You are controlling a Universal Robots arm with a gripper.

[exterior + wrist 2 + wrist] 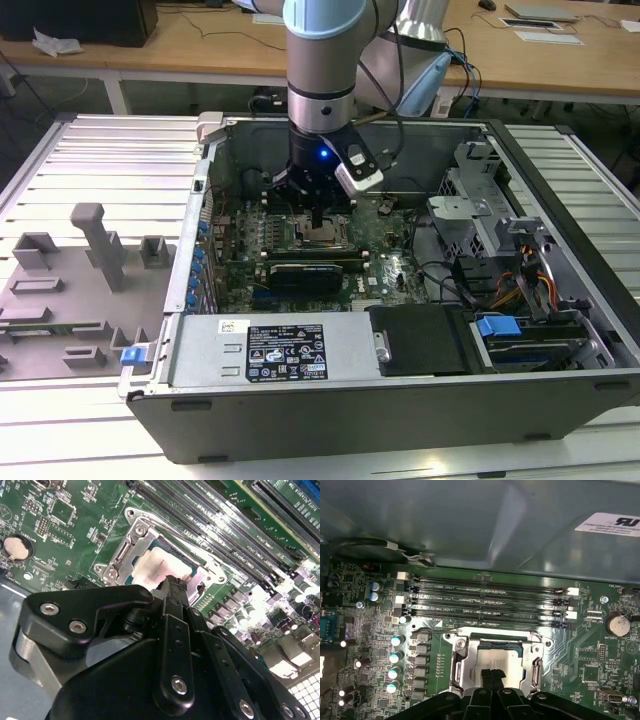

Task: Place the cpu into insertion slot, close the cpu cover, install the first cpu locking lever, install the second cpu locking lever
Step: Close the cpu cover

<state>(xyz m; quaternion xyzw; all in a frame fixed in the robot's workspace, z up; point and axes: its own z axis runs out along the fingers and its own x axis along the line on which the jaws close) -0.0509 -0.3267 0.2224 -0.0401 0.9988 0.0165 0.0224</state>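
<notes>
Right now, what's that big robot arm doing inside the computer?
The robot arm reaches down into an open computer case. Its gripper, fingers pressed together and holding nothing, is right over the cpu. The chip already lies in the insertion slot on the green board, and the silver cpu cover frames it. I cannot tell whether the fingertips touch the chip.

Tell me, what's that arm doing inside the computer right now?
Tool shut, tip low over the cpu. Cpu lies framed by the cpu cover, cover lying flat. Memory slots alongside, apart from tool.
</notes>
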